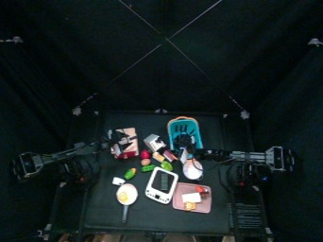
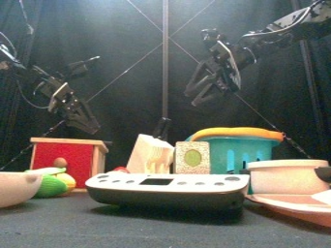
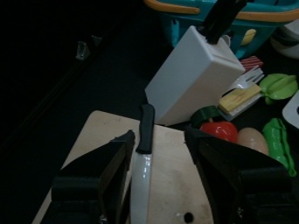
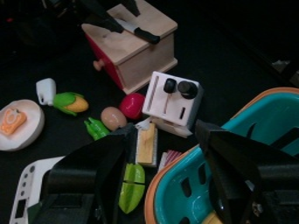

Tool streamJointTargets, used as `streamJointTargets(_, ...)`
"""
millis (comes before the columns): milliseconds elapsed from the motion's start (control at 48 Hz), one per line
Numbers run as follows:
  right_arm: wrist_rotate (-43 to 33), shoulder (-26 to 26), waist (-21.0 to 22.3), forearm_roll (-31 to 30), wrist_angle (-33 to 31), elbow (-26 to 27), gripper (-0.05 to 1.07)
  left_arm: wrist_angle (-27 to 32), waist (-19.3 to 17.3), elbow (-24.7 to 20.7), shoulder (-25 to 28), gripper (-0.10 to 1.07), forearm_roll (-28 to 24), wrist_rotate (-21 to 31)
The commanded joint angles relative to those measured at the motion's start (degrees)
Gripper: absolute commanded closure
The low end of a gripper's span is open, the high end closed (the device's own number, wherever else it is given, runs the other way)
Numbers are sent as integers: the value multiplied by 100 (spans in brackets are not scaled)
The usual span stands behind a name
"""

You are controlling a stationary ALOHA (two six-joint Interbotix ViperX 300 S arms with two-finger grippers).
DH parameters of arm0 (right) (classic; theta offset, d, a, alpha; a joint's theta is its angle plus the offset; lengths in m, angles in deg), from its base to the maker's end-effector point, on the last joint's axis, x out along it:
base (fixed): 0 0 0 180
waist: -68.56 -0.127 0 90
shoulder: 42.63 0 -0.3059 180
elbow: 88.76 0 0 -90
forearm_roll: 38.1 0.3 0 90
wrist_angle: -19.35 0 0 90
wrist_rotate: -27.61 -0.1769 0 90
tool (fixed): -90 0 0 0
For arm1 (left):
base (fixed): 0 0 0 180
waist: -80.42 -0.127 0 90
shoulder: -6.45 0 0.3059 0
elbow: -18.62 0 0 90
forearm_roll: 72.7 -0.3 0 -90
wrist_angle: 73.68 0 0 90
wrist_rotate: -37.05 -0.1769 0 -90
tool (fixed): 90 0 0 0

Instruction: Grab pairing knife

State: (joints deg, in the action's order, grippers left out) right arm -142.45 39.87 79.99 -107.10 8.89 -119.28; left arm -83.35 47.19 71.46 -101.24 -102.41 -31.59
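The paring knife has a black handle and a pale blade. It lies flat on the wooden lid of a red box. In the right wrist view the knife lies across that lid. My left gripper is open just above the lid, with one jaw on each side of the knife and not touching it. In the top view it hangs over the red box. My right gripper is open and empty, hovering high near the teal basket.
A white knife block with a black handle in it stands beside the red box. Toy vegetables lie around it. A white scale, a bowl, a pink board and an egg plate fill the front.
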Motion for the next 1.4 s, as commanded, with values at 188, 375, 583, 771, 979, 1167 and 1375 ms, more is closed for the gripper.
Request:
streamJointTargets(188, 18, -211, -53, -299, 334, -158, 11, -53, -246, -316, 413, 12, -18, -9)
streamJointTargets(375, 26, -308, -70, -308, 360, -193, 11, -53, -352, -325, 571, 12, -114, -53)
streamJointTargets(583, 26, -448, -79, -316, 360, -299, 11, -44, -343, -404, 756, 12, -185, -281)
streamJointTargets(771, 18, -501, -79, -316, 360, -352, 11, -44, -325, -422, 835, 14, -176, -343)
streamJointTargets(979, 18, -501, -79, -299, 360, -352, 11, -26, -316, -404, 835, 29, -176, -352)
streamJointTargets(1167, 18, -501, -79, -290, 360, -378, 12, -9, -237, -413, 765, 40, -167, -343)
streamJointTargets(1375, 18, -501, -70, -272, 360, -396, 12, -9, 158, -492, 352, 41, -149, -343)
